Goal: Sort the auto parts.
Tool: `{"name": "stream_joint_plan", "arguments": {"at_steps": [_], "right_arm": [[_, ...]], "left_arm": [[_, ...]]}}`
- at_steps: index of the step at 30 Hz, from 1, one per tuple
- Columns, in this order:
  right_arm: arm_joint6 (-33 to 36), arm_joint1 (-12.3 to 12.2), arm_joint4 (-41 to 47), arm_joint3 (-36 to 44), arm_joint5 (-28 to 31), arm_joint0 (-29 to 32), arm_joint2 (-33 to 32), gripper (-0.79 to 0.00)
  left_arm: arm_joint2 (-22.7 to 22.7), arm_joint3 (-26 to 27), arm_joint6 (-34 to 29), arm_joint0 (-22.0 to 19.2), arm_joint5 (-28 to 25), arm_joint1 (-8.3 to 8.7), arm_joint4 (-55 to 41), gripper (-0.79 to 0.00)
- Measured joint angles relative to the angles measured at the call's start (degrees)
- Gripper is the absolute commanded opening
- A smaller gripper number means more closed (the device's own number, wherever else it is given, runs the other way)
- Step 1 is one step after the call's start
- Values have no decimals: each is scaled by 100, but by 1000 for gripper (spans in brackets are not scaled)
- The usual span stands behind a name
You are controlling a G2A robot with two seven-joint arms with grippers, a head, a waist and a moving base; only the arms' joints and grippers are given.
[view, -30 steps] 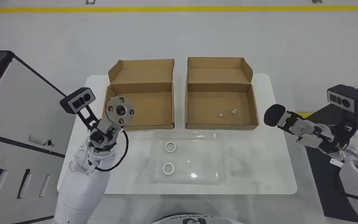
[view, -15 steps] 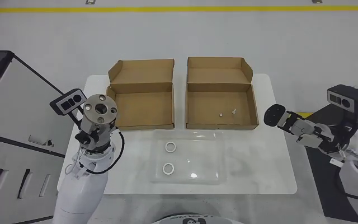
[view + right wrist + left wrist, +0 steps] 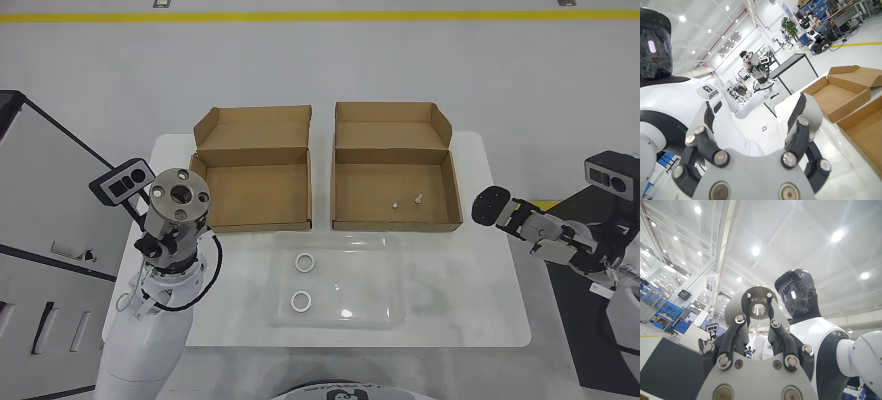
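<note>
Swung leftward, left tool (image 3: 758,306) clamps a round silver holed flange (image 3: 758,290); right tool (image 3: 755,111) gapes

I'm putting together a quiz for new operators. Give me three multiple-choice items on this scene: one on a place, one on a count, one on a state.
1. Where do the white rings lie?
A. in a cardboard box
B. in the clear tray
C. on the floor

2. How many small parts lie in the right box?
A. none
B. five
C. two

3. What is the state of the left gripper?
A. shut on the metal flange
B. open and empty
C. shut on a ring

Answers:
1 B: both rings sit inside the tray.
2 C: two small pieces show on its floor.
3 A: it clamps the flange's hub.
</note>
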State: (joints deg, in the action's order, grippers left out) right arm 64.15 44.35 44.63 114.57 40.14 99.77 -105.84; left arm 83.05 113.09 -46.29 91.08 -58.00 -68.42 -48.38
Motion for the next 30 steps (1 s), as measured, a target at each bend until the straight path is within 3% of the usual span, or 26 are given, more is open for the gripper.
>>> {"name": "stream_joint_plan", "arguments": {"at_steps": [11, 16, 20, 24, 27, 30], "right_arm": [[0, 0, 0, 0, 0, 0, 0, 0], [0, 0, 0, 0, 0, 0, 0, 0], [0, 0, 0, 0, 0, 0, 0, 0], [0, 0, 0, 0, 0, 0, 0, 0], [0, 0, 0, 0, 0, 0, 0, 0], [0, 0, 0, 0, 0, 0, 0, 0]], "left_arm": [[3, 2, 7, 0, 7, -1, 2, -785], [213, 18, 649, -93, 387, -37, 785, -785], [349, 170, 1609, -301, 1294, -96, 2345, -785], [259, 362, 2346, -471, 2561, -134, 4011, -785], [130, 306, 2387, -575, 3533, -129, 5203, -785], [-26, 409, 2432, -600, 4135, -131, 5925, -785]]}}
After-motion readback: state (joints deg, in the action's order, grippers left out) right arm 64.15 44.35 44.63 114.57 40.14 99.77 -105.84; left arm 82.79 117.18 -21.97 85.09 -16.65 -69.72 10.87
